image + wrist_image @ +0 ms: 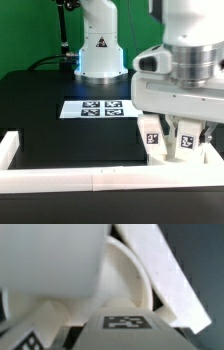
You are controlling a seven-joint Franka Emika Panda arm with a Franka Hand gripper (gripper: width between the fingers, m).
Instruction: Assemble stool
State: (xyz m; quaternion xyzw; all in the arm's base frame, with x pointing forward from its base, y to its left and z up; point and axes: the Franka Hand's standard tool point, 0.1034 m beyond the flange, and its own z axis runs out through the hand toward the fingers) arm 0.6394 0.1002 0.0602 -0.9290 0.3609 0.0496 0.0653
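One arm low, pincer [173, 137] vertical round white object [186, 143] nr rail [60, 177].

Arm: white, rises from its base [100, 55] at the far side of the tabletop | Wrist: bulky, near the camera, pointing down | Hand [172, 140]: low, finger opening hidden

- A black table [50, 120] fills most of the scene.
- A green wall [30, 30] stands far behind it.
- White rails [90, 180] run along the table's near edge and its left side.
- The marker board [98, 107] lies flat on the far part of the table.
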